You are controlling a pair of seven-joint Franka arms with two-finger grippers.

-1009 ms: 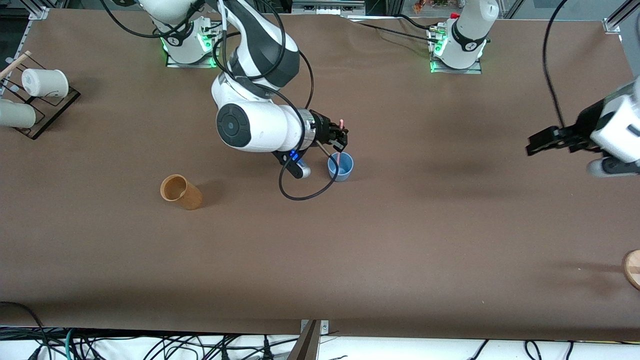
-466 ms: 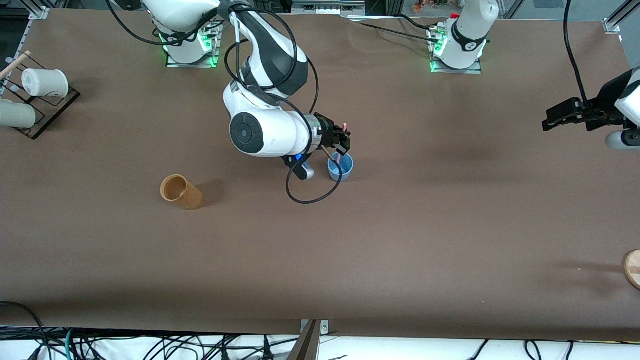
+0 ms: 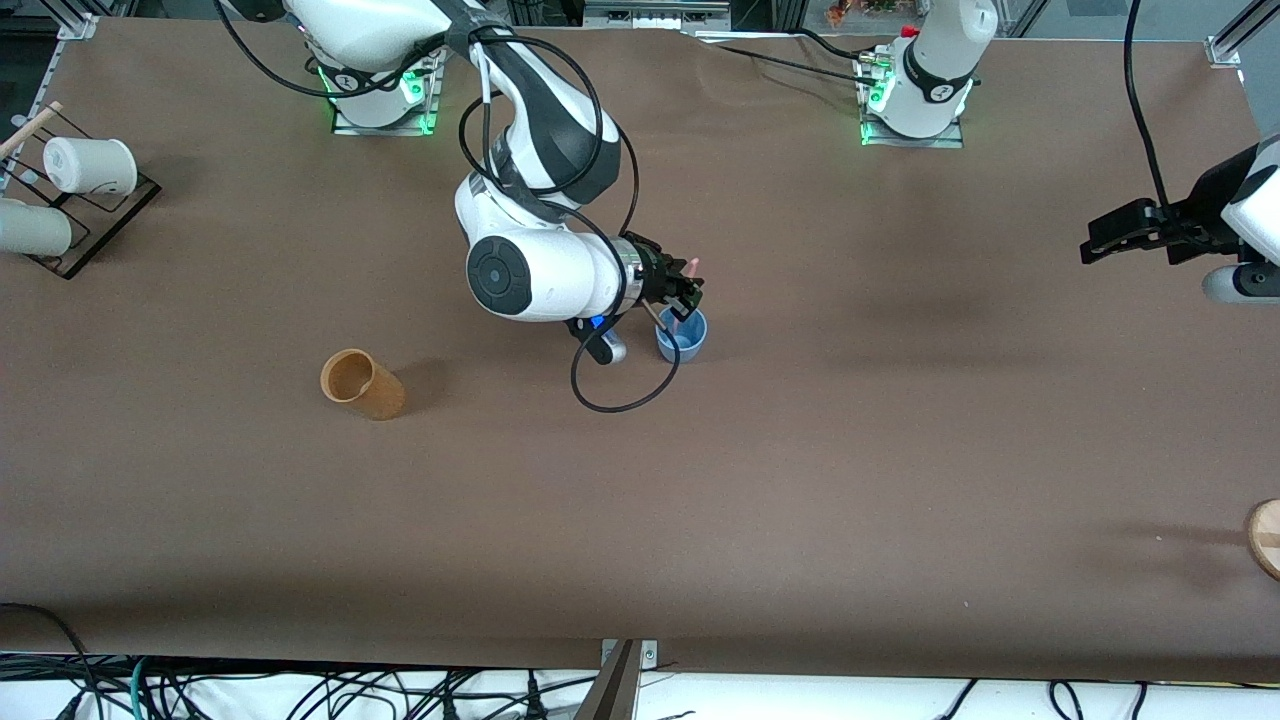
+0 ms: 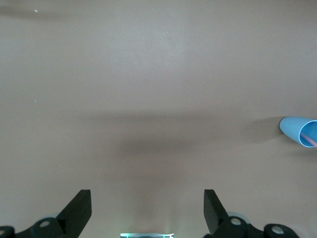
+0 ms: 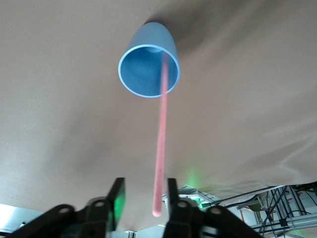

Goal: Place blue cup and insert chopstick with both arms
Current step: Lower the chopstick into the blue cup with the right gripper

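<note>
The blue cup (image 3: pixel 682 337) stands upright near the table's middle. It also shows in the right wrist view (image 5: pixel 148 62) and the left wrist view (image 4: pixel 298 131). The pink chopstick (image 3: pixel 692 266) stands in it, lower end inside and leaning on the rim (image 5: pixel 161 144). My right gripper (image 3: pixel 688 295) is just above the cup and open. The chopstick's top end sits between its fingers (image 5: pixel 144 184), close to one finger, with a gap to the other. My left gripper (image 3: pixel 1085 247) is open and empty over bare table at the left arm's end (image 4: pixel 147 196).
An orange-brown cup (image 3: pixel 360 383) stands toward the right arm's end, nearer the front camera than the blue cup. A black rack (image 3: pixel 100 215) with white cups is at the right arm's end. A round wooden thing (image 3: pixel 1265 535) lies at the left arm's end.
The right gripper has come down a little over the cup and the chopstick's top sits lower. The left gripper has drawn back toward the left arm's end of the table.
</note>
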